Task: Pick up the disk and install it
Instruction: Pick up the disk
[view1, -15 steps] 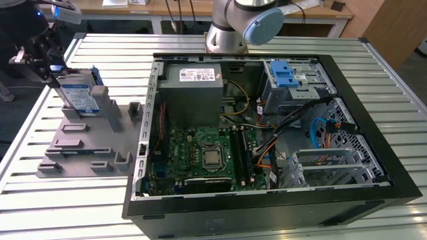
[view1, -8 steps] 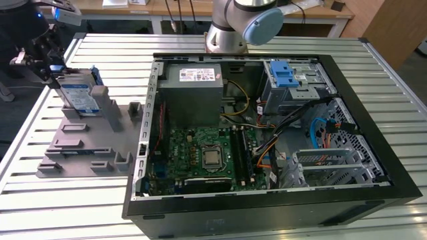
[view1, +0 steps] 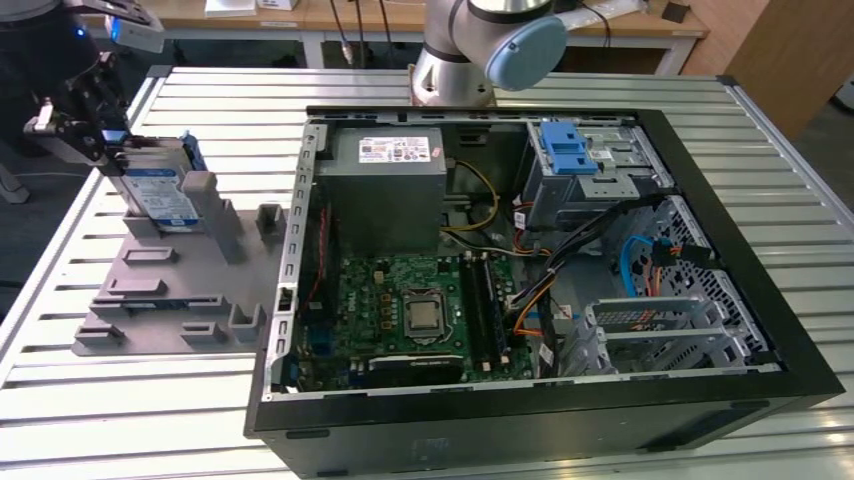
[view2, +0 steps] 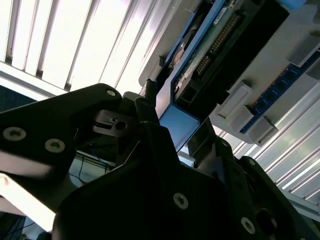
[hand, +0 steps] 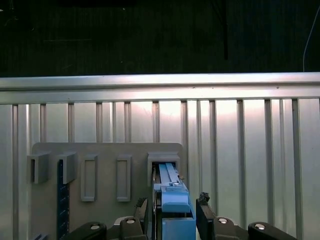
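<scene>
Disk (view1: 155, 186) — upright in the grey rack (view1: 174, 290) — sits within the pincer (hand: 173, 201).

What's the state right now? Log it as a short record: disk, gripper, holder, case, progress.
disk: the disk stands on edge in a slot of the grey holder
gripper: the gripper sits over the disk's upper edge; whether it grips is unclear
holder: on the slatted table, at the exterior view's left
case: open computer case beside the holder, on the same table
progress: disk in the holder, not in the case
</scene>
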